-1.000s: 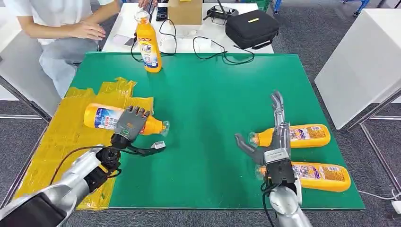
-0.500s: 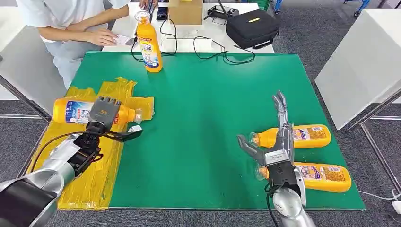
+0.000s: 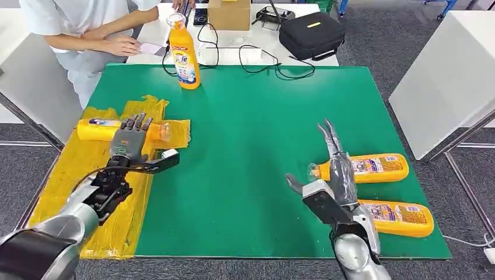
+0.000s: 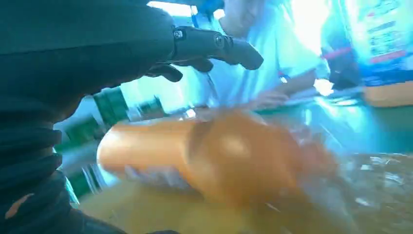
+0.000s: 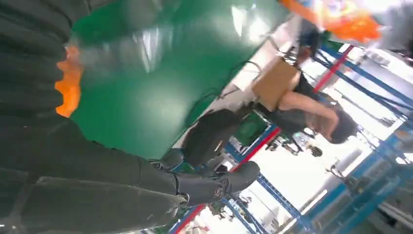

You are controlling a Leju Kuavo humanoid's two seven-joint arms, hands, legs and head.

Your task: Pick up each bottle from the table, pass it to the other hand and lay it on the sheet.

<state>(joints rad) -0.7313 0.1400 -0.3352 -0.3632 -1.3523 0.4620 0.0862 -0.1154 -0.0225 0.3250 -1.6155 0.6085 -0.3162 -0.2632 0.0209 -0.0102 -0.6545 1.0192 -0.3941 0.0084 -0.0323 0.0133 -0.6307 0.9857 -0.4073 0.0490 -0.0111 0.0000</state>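
Orange plastic bottles, four in total. One lies on its side on the crinkled yellow plastic sheet (image 3: 87,169) at the left edge of the green table mat (image 3: 251,128): the released orange bottle with a blue-white label (image 3: 102,129). The left hand (image 3: 129,144) sits just over its neck end, fingers straight and spread, thumb out to the side, gripping nothing; the left wrist view shows the bottle lying loose under parted fingers. Two more orange bottles lie flat on the mat's right side, a nearer one (image 3: 397,217) and a farther one (image 3: 365,168), caps pointing left. The right hand (image 3: 328,182) hovers above their cap ends, fingers extended, thumb apart, holding nothing. The fourth orange bottle (image 3: 182,53) stands upright at the mat's far edge; label text too small to read. Beyond it: a black zip case (image 3: 311,35), a cardboard box (image 3: 229,14), and a seated person's hand (image 3: 119,45) on the white table.
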